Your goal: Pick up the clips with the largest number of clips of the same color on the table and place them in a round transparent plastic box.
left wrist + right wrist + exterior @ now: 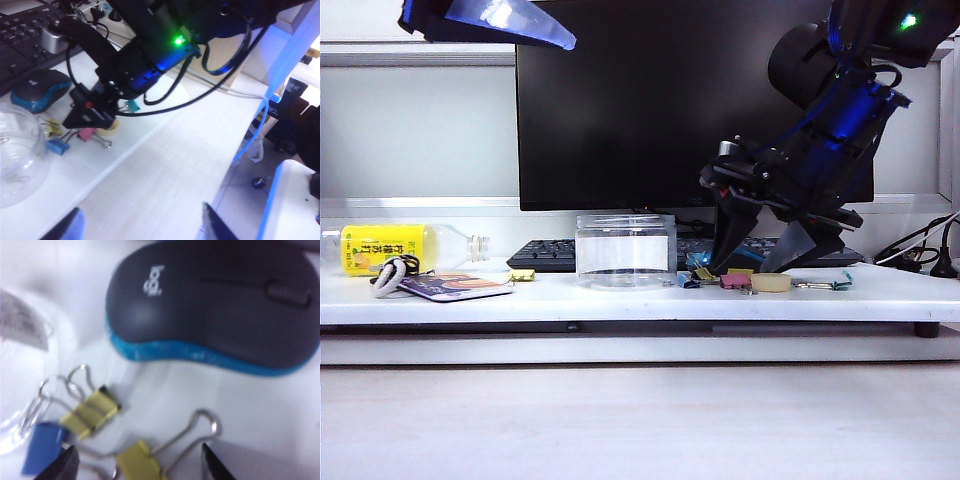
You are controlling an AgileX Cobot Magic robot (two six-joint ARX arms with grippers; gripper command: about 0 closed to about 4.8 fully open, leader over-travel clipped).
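The right fingers (137, 465) stand spread wide and hold nothing; they hang low over the bench (620, 300), right of centre, with one pale-yellow clip (137, 462) between the tips and a second pale-yellow clip (91, 414) just beside it; a blue clip (42, 454) lies next to the second one. A pink clip (734, 281) and a roll of tape (771, 283) sit near the same cluster. A black-and-blue mouse (215, 310) rests on the far side of these clips. The round transparent plastic box (626, 250) stands upright just left of the cluster; a third pale-yellow clip (523, 274) lies further left, well apart. The left fingers (140, 225) are also spread and empty, raised high above the bench at the left.
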